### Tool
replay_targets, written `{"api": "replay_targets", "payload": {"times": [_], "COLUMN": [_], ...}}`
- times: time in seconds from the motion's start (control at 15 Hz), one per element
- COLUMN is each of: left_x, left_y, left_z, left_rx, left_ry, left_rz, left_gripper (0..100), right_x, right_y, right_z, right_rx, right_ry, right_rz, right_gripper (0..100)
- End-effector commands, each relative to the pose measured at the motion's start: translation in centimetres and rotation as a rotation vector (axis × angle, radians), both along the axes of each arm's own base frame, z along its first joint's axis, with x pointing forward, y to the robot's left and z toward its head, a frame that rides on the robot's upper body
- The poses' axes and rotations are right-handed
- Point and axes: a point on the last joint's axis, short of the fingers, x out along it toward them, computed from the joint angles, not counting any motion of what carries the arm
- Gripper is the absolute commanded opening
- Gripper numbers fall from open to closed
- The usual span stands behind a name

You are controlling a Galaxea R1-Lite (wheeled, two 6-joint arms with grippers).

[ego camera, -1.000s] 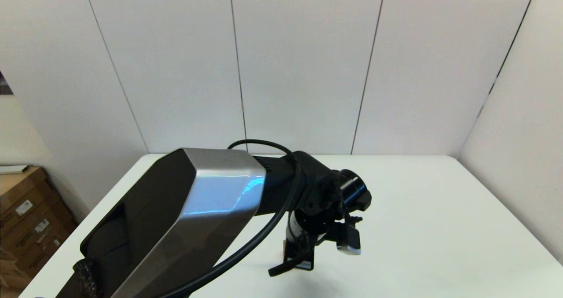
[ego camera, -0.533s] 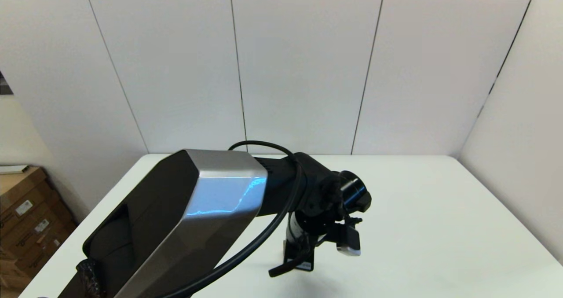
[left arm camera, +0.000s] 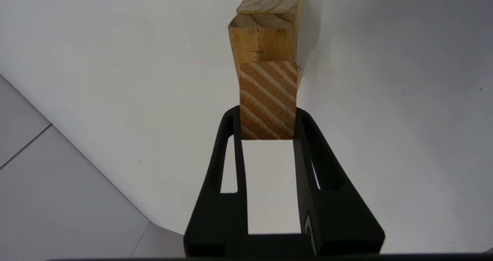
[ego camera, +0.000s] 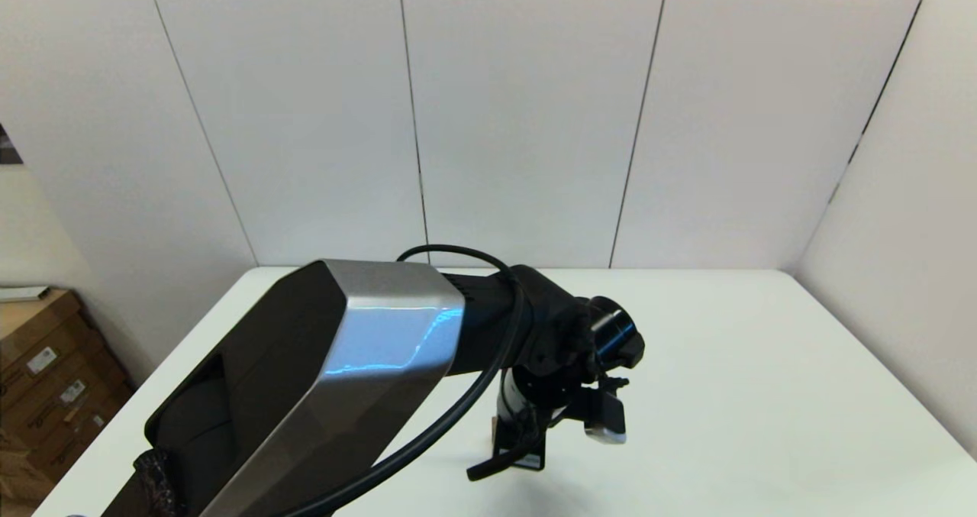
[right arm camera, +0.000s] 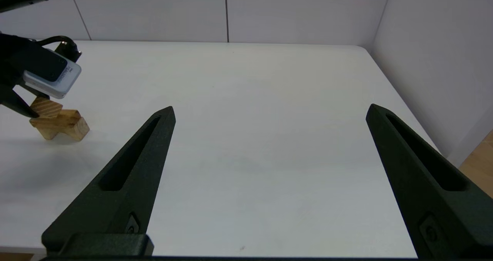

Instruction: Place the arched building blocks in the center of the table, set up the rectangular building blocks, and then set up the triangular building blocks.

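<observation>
My left gripper [left arm camera: 268,114] is shut on the triangular building block [left arm camera: 268,99], a small wedge with striped grain. The wedge sits on top of two stacked light-wood blocks [left arm camera: 264,41] on the white table [left arm camera: 385,137]. In the right wrist view the wedge [right arm camera: 47,107] rests on what looks like the rectangular building block [right arm camera: 67,123], with the arched building block [right arm camera: 48,134] barely showing below. In the head view the left arm [ego camera: 343,364] hides the blocks. My right gripper [right arm camera: 269,110] hovers open and empty over the table's right part.
The wall panels [ego camera: 534,120] stand behind the table's far edge. Cardboard boxes [ego camera: 38,372] sit on the floor off the left side. The table's right edge [right arm camera: 389,83] and a rounded corner [left arm camera: 154,222] are in view.
</observation>
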Motion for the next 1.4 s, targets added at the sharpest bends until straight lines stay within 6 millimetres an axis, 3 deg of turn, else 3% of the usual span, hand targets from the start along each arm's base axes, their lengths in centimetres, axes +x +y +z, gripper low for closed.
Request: {"api": "replay_targets", "payload": {"times": [0.07,1.4], "left_x": [-0.04,-0.05], "left_y": [0.06,0.08], "left_z": [0.03,0.1], "left_rx": [0.007,0.008], "left_ry": [0.001,0.0], "left_rz": [-0.003,-0.003], "left_gripper": [0,0], "right_x": [0.0,0.0], "right_y": [0.0,0.0], "right_z": [0.0,0.0], "right_rx": [0.0,0.0], "right_ry": [-0.001,-0.001], "right_rz": [-0.001,0.0], "right_gripper": [100,100]}}
